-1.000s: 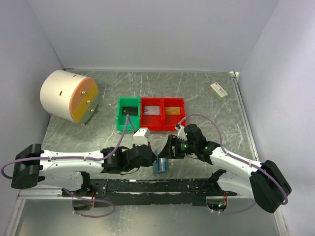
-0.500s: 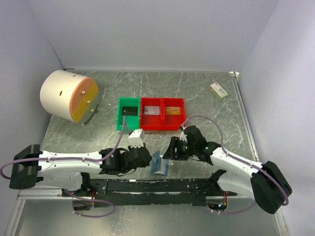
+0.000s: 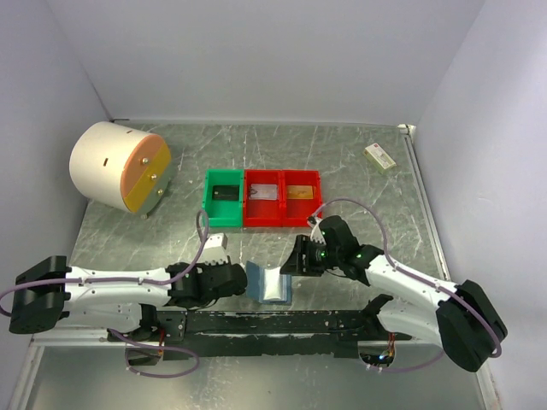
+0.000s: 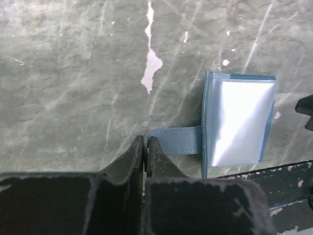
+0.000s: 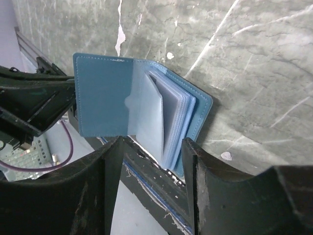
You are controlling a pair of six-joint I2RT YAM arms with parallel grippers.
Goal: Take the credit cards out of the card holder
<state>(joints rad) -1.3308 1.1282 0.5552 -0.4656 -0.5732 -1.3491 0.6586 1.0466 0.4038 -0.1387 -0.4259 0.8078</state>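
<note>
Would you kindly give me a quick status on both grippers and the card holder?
Left gripper shut on card holder strap. Right gripper open, jaws straddling the fanned sleeves. Nothing blocking.

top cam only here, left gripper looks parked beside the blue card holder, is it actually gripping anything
Observer: Yes. In the left wrist view the left gripper is shut on the thin blue strap that sticks out from the side of the card holder, not on the cover itself.
Operator: ok is it folded open or closed
Observer: Open. The right wrist view shows one cover flap spread out and a stack of clear sleeves fanned up from the other half.
Operator: and the other arm
Observer: The right gripper is open, its fingers apart with the sleeves framed between them. I cannot tell whether they touch yet.
</note>
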